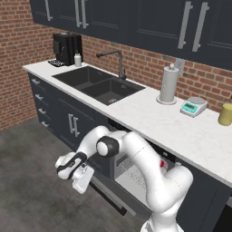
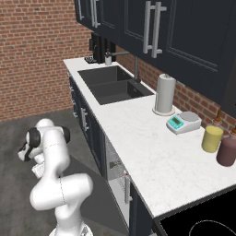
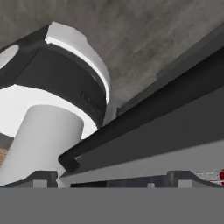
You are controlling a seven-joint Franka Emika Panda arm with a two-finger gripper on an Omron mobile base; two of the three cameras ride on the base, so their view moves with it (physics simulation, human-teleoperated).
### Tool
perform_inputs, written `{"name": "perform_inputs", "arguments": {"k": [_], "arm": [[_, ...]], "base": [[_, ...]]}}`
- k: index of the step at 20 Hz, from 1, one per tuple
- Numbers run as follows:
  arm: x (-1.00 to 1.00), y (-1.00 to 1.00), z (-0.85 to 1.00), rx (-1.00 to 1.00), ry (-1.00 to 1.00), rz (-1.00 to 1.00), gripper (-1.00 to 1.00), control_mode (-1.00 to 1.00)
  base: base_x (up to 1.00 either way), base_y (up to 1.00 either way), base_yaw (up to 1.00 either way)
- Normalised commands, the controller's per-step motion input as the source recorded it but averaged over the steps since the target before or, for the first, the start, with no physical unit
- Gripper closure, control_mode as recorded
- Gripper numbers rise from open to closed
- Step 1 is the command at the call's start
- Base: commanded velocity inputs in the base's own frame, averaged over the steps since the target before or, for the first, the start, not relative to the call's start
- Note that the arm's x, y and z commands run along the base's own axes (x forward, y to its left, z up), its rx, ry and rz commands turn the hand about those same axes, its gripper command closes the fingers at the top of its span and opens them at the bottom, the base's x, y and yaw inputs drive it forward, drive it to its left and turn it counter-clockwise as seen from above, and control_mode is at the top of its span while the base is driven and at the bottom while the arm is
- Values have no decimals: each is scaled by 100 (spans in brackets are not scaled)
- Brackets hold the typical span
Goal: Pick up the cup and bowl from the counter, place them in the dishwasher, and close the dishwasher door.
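The dishwasher door (image 1: 118,198) hangs partly lowered under the white counter (image 1: 149,122). Behind it the pale wire rack (image 1: 136,174) shows, with a bit of the red cup (image 1: 162,164) standing in it. My gripper (image 1: 83,179) is low by the door's left end, open, with nothing between its fingers. In the hand view the door's long bar handle (image 3: 144,127) runs slantwise just beyond my fingertips (image 3: 43,177), and a red speck of the cup (image 3: 221,176) shows at the right edge. The bowl is hidden. From the right base view the rack (image 2: 117,177) shows under the counter (image 2: 147,152).
On the counter stand a paper towel roll (image 1: 169,84), a small scale (image 1: 193,106), a yellow canister (image 1: 225,113) and a maroon canister (image 2: 227,150). A double sink (image 1: 99,83) with faucet and a coffee machine (image 1: 67,48) lie to the left. Grey floor (image 1: 31,190) stretches before the cabinets.
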Motion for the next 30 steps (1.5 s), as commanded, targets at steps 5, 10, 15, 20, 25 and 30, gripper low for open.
{"name": "perform_inputs", "arguments": {"k": [5, 10, 15, 20, 25, 30], "arm": [[-100, 98, -1, -25, -39, 0, -100, -100], [-44, 57, -76, -26, -10, 0, -100, -100], [22, 8, -100, -41, -1, 2, -100, -100], [72, -5, -100, -34, 0, 1, -100, -100], [94, -55, -83, -23, 0, 0, -100, -100], [100, -94, -43, -12, 1, -1, -100, -100]], "base": [[0, 0, 0], [0, 0, 0], [0, 0, 0], [0, 0, 0], [0, 0, 0], [0, 0, 0]]}}
